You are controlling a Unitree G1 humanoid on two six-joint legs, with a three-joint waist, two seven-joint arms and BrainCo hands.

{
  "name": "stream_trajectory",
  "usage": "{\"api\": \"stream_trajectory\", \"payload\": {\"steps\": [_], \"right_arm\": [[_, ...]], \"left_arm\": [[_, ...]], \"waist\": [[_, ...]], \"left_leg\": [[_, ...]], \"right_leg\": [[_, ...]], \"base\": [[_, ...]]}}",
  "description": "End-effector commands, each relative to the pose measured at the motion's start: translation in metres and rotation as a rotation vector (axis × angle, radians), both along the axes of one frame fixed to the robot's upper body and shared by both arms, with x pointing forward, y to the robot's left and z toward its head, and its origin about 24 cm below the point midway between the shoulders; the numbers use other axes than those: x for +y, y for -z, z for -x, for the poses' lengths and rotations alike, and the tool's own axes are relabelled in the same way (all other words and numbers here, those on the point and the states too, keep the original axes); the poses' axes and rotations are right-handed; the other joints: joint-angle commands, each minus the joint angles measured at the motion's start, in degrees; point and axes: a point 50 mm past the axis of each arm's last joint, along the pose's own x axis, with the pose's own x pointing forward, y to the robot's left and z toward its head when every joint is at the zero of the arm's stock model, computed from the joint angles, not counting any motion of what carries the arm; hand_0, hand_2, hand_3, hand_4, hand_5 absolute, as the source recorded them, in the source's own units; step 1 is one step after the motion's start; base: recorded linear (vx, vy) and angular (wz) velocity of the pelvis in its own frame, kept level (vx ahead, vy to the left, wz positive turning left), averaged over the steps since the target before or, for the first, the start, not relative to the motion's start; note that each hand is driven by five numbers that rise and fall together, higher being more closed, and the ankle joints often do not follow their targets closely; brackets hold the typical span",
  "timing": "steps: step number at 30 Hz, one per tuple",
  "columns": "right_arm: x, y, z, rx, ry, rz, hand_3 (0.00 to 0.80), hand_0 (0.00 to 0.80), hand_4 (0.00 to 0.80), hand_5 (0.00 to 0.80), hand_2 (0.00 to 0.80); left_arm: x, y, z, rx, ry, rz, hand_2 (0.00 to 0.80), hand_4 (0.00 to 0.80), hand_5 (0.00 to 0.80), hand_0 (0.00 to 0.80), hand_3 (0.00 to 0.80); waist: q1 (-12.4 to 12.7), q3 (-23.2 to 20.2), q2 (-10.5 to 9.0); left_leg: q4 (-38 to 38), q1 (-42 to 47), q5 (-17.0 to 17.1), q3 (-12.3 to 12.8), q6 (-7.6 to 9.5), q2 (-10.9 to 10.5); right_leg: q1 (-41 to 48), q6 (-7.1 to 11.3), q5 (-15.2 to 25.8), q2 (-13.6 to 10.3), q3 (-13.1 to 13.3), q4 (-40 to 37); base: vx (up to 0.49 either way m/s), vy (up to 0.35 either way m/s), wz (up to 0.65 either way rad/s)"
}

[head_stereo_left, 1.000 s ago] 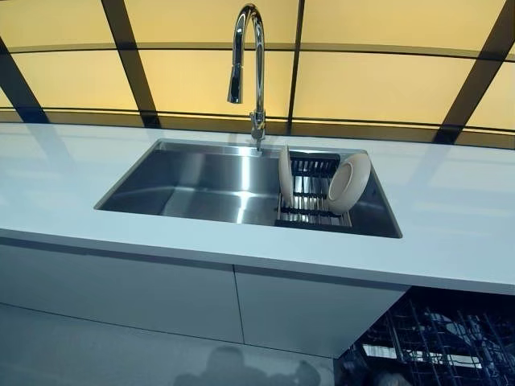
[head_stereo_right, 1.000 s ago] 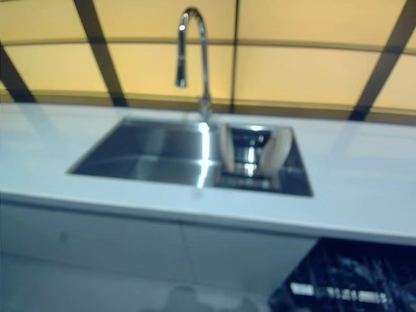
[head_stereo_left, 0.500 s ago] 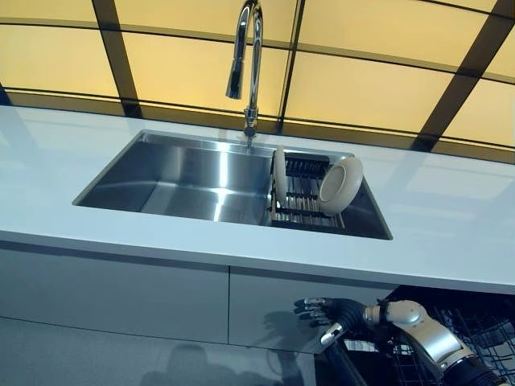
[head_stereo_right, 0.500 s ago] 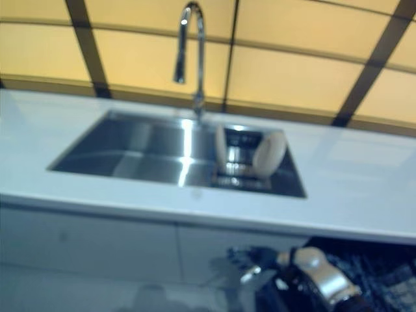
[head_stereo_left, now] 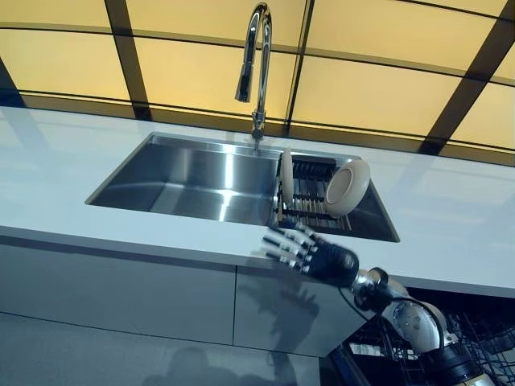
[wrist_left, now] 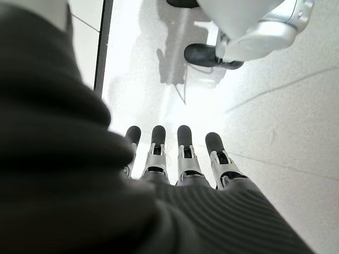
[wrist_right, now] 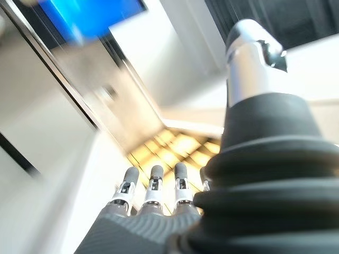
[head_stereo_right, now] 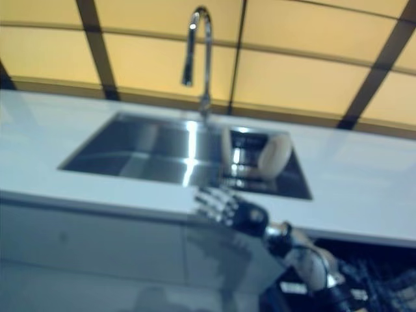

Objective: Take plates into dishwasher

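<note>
Two cream plates stand in a black rack point(head_stereo_left: 310, 211) at the right end of the steel sink point(head_stereo_left: 193, 173). One plate point(head_stereo_left: 286, 178) stands on edge, the other point(head_stereo_left: 348, 186) leans with its face toward me. My right hand point(head_stereo_left: 310, 252) is raised in front of the counter edge just below the rack, fingers straight and spread, holding nothing. The open dishwasher's dark wire rack point(head_stereo_left: 475, 338) shows under the counter at the lower right. My left hand point(wrist_left: 175, 159) appears only in its wrist view, fingers straight, over the pale floor.
A tall chrome tap point(head_stereo_left: 256, 64) rises behind the sink. The white counter point(head_stereo_left: 72, 193) runs left and right, with grey cabinet fronts point(head_stereo_left: 121, 289) beneath. Yellow panels with dark bars form the back wall.
My right hand has risen from beside the dishwasher under the counter to the counter edge in front of the plate rack. The camera has shifted slightly.
</note>
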Motion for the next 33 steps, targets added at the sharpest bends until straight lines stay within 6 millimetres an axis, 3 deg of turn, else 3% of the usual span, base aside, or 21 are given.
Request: {"api": "stream_trajectory", "payload": {"steps": [1, 6, 7, 8, 9, 11, 12, 14, 17, 19, 21, 24, 33], "right_arm": [[-0.053, -0.043, -0.036, -0.066, 0.441, -0.107, 0.0, 0.0, 0.0, 0.0, 0.0], [-0.118, -0.076, -0.052, -0.025, 0.858, 0.007, 0.0, 0.0, 0.0, 0.0, 0.0], [-0.144, -0.087, -0.055, -0.007, 1.041, 0.118, 0.0, 0.0, 0.0, 0.0, 0.0], [-0.152, -0.091, -0.056, 0.013, 1.098, 0.153, 0.0, 0.0, 0.0, 0.0, 0.0], [-0.18, -0.102, -0.056, 0.029, 1.326, 0.322, 0.0, 0.0, 0.0, 0.0, 0.0], [-0.206, -0.117, -0.054, 0.041, 1.473, 0.416, 0.0, 0.0, 0.0, 0.0, 0.0], [-0.216, -0.127, -0.053, 0.05, 1.578, 0.489, 0.0, 0.0, 0.0, 0.0, 0.0], [-0.217, -0.129, -0.056, 0.088, 1.641, 0.586, 0.0, 0.0, 0.0, 0.0, 0.0], [-0.208, -0.135, -0.068, 0.095, 1.614, 0.668, 0.0, 0.0, 0.0, 0.0, 0.0], [-0.206, -0.141, -0.071, 0.093, 1.612, 0.708, 0.0, 0.0, 0.0, 0.0, 0.0], [-0.204, -0.146, -0.076, 0.087, 1.574, 0.728, 0.0, 0.0, 0.0, 0.0, 0.0], [-0.202, -0.137, -0.076, 0.085, 1.543, 0.765, 0.0, 0.0, 0.0, 0.0, 0.0], [-0.194, -0.133, -0.082, 0.073, 1.427, 0.837, 0.0, 0.0, 0.0, 0.0, 0.0]], "left_arm": [[-0.001, 0.002, 0.005, 0.042, 0.034, -0.018, 0.0, 0.0, 0.0, 0.0, 0.0], [0.005, 0.0, 0.002, 0.044, 0.005, -0.028, 0.0, 0.0, 0.0, 0.0, 0.0], [0.007, -0.001, 0.003, 0.05, -0.018, -0.034, 0.0, 0.0, 0.0, 0.0, 0.0], [0.007, -0.001, 0.002, 0.05, -0.027, -0.034, 0.0, 0.0, 0.0, 0.0, 0.0], [0.007, -0.001, 0.003, 0.053, -0.056, -0.036, 0.0, 0.0, 0.0, 0.0, 0.0], [0.006, -0.001, 0.002, 0.045, -0.074, -0.032, 0.0, 0.0, 0.0, 0.0, 0.0], [0.003, 0.0, 0.001, 0.032, -0.079, -0.024, 0.0, 0.0, 0.0, 0.0, 0.0], [-0.001, 0.001, -0.004, 0.022, -0.084, -0.014, 0.0, 0.0, 0.0, 0.0, 0.0], [-0.001, 0.0, -0.006, 0.018, -0.071, -0.01, 0.0, 0.0, 0.0, 0.0, 0.0], [-0.002, 0.0, -0.011, 0.009, -0.04, -0.008, 0.0, 0.0, 0.0, 0.0, 0.0], [-0.004, -0.001, -0.022, -0.006, -0.03, 0.001, 0.0, 0.0, 0.0, 0.0, 0.0], [-0.004, -0.004, -0.035, -0.039, -0.033, 0.003, 0.0, 0.0, 0.0, 0.0, 0.0], [-0.002, -0.005, -0.037, -0.052, -0.011, -0.018, 0.0, 0.0, 0.0, 0.0, 0.0]], "waist": [[-0.3, -2.4, 1.45], [-0.7, -2.0, 1.49], [-0.6, -1.8, 1.25], [-0.6, -1.7, 1.18], [-0.5, -1.3, 0.58], [0.1, -0.1, -0.27], [1.3, 2.1, -0.91], [2.1, 3.9, -0.54], [2.7, 4.8, -0.78], [2.6, 5.2, -0.51], [2.3, 4.3, 0.0], [2.3, 3.1, 0.05], [3.3, -0.1, -1.06]], "left_leg": [[1.3, -1.0, -3.0, 2.7, 3.43, -1.6], [1.4, -0.8, -3.4, 3.3, 3.13, -1.3], [2.5, -1.0, -3.9, 3.4, 3.0, -1.2], [3.4, -1.2, -4.4, 3.7, 2.92, -1.2], [6.9, -2.0, -5.8, 4.5, 2.53, -0.8], [17.6, -5.7, -7.9, 5.9, 2.03, -0.6], [29.3, -11.5, -5.1, 5.4, 1.28, -0.6], [34.6, -17.2, -2.9, 4.0, 0.81, -0.7], [21.1, -16.4, 1.4, 4.0, -1.11, -0.2], [12.8, -16.7, 6.7, 3.6, -2.5, -0.6], [7.7, -15.2, 4.9, 4.2, -2.01, -1.0], [5.8, -12.2, 2.7, 3.6, -0.57, -1.2], [0.1, -9.6, 4.0, 1.4, -0.69, -0.9]], "right_leg": [[3.4, 4.88, -7.1, -0.9, 1.4, 3.5], [3.7, 4.33, -7.6, -0.8, 1.1, 3.6], [3.9, 3.95, -8.1, -0.7, 1.0, 4.0], [3.8, 3.79, -8.3, -0.7, 1.1, 4.2], [3.7, 3.02, -9.1, -0.8, 1.1, 4.9], [3.9, 1.76, -9.6, -1.2, 0.7, 5.8], [4.2, 0.27, -9.8, -1.0, 0.0, 6.7], [3.8, -0.84, -9.8, -0.2, -0.9, 8.2], [5.2, -0.08, -9.4, -0.6, -2.1, 8.0], [6.7, 0.13, -9.4, -0.4, -2.7, 7.6], [7.6, 0.64, -10.3, -0.9, -2.6, 7.0], [8.1, 2.03, -10.6, -2.5, -3.4, 6.3], [7.6, 2.44, -9.7, -2.6, -5.9, 3.2]], "base": [[0.063, -0.018, 0.0], [0.035, -0.04, -0.01], [0.05, -0.076, -0.02], [0.067, -0.111, -0.04], [0.046, -0.103, -0.04], [-0.011, -0.109, -0.03], [-0.091, -0.089, 0.0], [-0.06, -0.031, -0.06], [0.076, 0.074, -0.07], [0.095, 0.128, 0.01], [0.181, 0.201, 0.18], [0.196, 0.124, 0.18], [0.126, 0.017, 0.12]]}}
